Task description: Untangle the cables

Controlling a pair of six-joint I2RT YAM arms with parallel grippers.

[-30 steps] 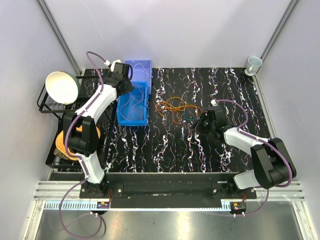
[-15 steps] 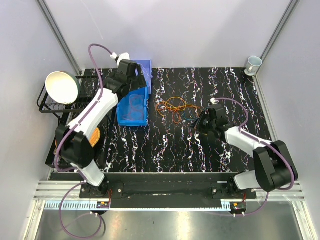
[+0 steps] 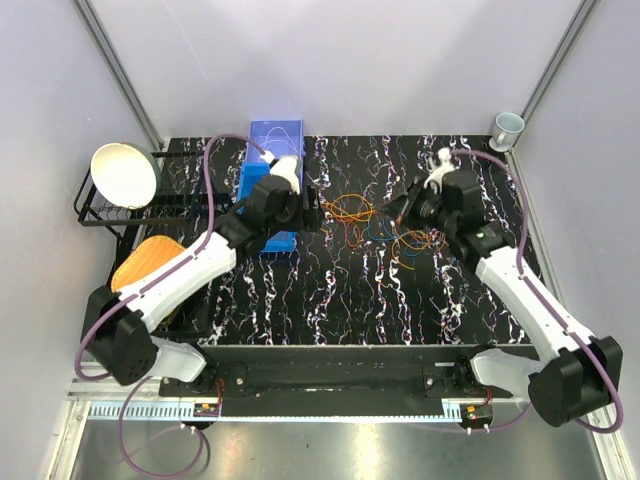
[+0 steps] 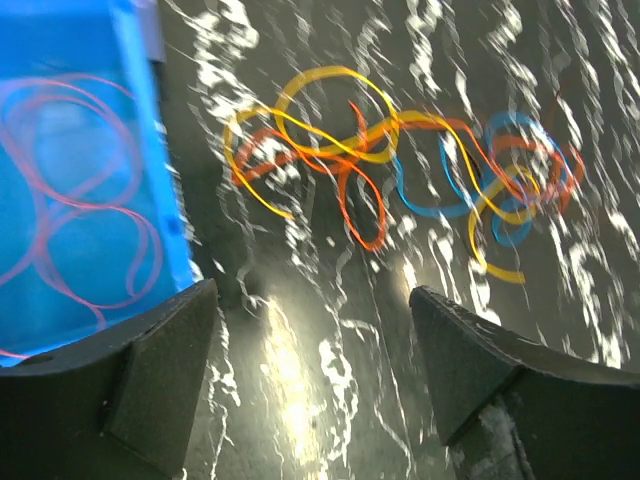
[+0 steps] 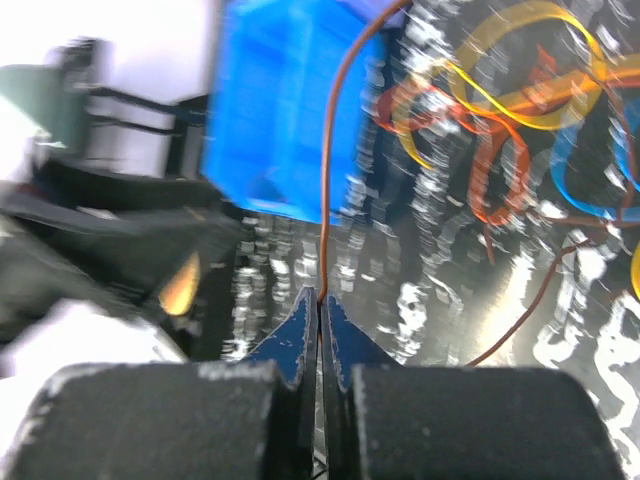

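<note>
Here we pinch a thin brown wire (image 5: 327, 150) between the fingers of our right gripper (image 5: 320, 305), the jaws pressed together on it with no gap. We judge this hold is meant to draw that one strand out of the bunch of thin orange, red, yellow and blue cables (image 3: 368, 215), which lies loose on the table near the middle, a little toward twelve o'clock. In the right wrist view the wire runs straight from the fingertips toward twelve o'clock, and a slack length of it trails off at four o'clock.

Our left gripper (image 4: 312, 300) hangs with its jaws wide apart and nothing between them, at nine o'clock of the bunch. We take it to be placed there to pin or pick a second loop while the right one pulls. At its nine o'clock stands the blue plastic bin (image 3: 277, 133), with pink-red wire loops (image 4: 70, 200) lying in it, probably strands sorted out of the tangle.

The black table top with white marble veining (image 3: 340, 300) is glossy and throws back glare, so we expect the thin wires to be hard to pick out against it. Pale walls close the cell on three sides. A black wire rack (image 3: 172, 165) with a white bowl (image 3: 125, 175) sits at the nine o'clock edge, and a white cup (image 3: 508, 126) stands in the one o'clock corner.
</note>
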